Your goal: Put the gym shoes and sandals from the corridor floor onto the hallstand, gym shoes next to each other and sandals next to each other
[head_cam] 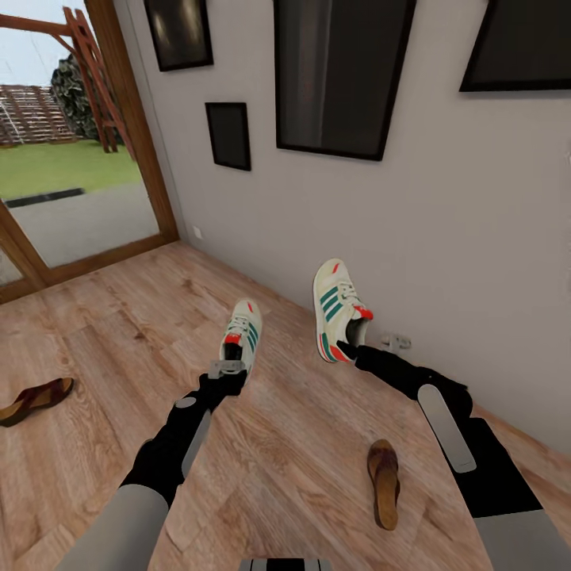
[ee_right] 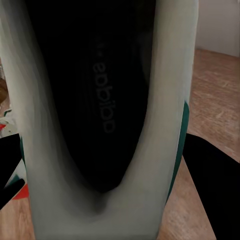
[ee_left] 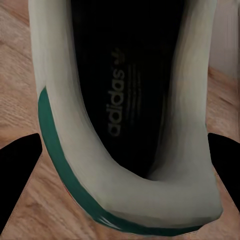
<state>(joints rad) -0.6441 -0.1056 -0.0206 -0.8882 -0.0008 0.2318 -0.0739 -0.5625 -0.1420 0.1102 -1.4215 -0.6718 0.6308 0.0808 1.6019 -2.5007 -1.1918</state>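
Both jaws pinch a shoe by its heel: left gripper (head_cam: 228, 369) holds the left shoe (head_cam: 243, 333), right gripper (head_cam: 354, 346) the right shoe (head_cam: 337, 308), toes pointing away. Sandals (head_cam: 384, 481) lie on the floor (head_cam: 119, 317), below them.

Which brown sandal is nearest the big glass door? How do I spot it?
Find the glass door with the wooden frame. Below it, on the wood floor, a brown sandal lies near the picture's edge. The other sandal lies by the robot's right arm, near the wall.
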